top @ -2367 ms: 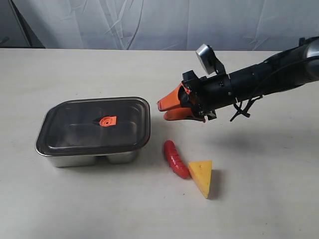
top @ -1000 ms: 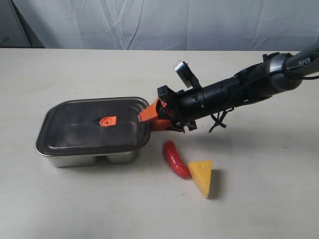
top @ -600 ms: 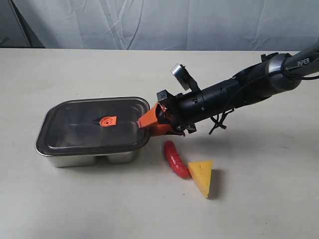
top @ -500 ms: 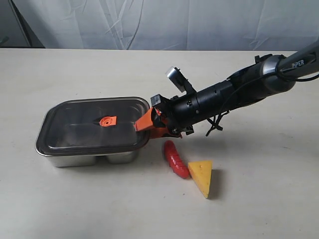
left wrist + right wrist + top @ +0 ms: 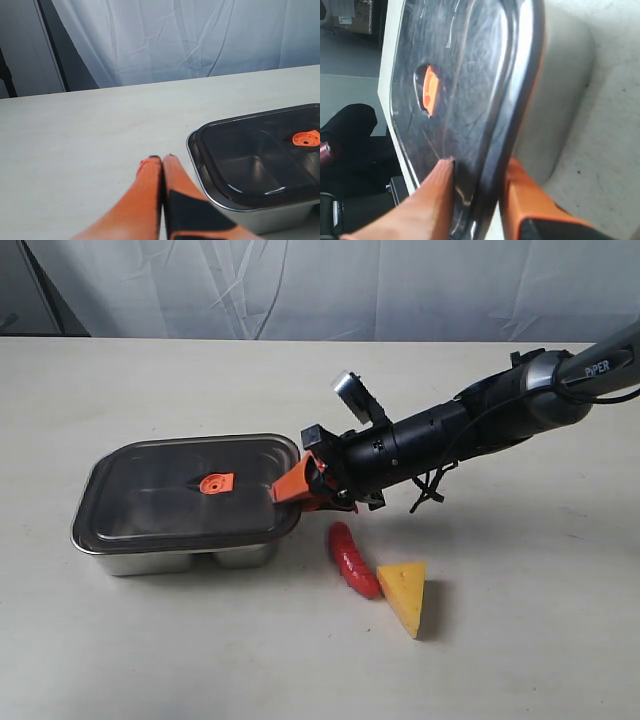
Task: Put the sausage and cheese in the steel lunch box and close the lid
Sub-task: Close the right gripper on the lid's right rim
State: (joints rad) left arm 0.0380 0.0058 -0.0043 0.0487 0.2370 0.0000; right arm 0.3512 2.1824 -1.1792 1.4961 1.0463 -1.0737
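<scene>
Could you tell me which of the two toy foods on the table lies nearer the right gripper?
The red sausage lies nearer the right gripper, which pinches the edge of the lid; the yellow cheese wedge sits on the sausage's far side.

The dark smoky translucent lid runs off the left wrist view's edge — the right gripper's lower orange fingertip hides under its rim.

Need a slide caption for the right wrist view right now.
Right hand grips the lid edge on the steel lunch box, orange valve visible.
</scene>
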